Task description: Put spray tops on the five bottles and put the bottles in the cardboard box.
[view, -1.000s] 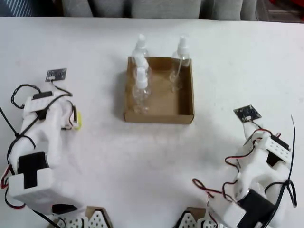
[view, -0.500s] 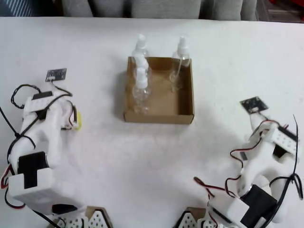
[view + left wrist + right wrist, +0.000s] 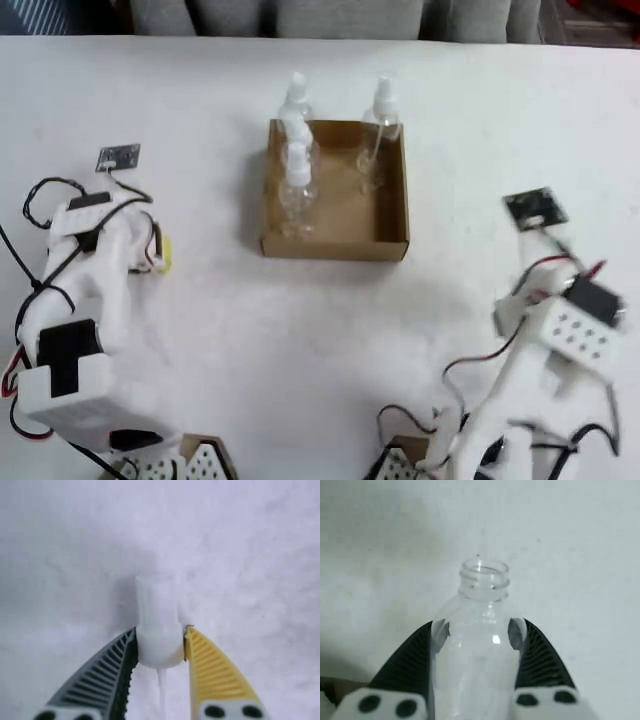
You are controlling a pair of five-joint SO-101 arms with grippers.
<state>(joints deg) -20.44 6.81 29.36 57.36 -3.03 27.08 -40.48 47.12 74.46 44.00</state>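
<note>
The left gripper (image 3: 160,633) clamps a white spray top (image 3: 157,611) just above the table (image 3: 200,80). The right gripper (image 3: 479,630) clamps an uncapped bottle (image 3: 483,592) by its body. Capped bottles (image 3: 297,185), apparently four, stand in the cardboard box (image 3: 335,246).

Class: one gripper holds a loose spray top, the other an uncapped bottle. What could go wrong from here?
1. The left gripper pinches the spray top only at its round collar; its thin tube could miss the narrow neck of the bottle in the right gripper.
2. The smooth bottle might slip or tilt when pressed.
3. Capped bottles stand close together in the cardboard box; lowering another in could topple them.
</note>
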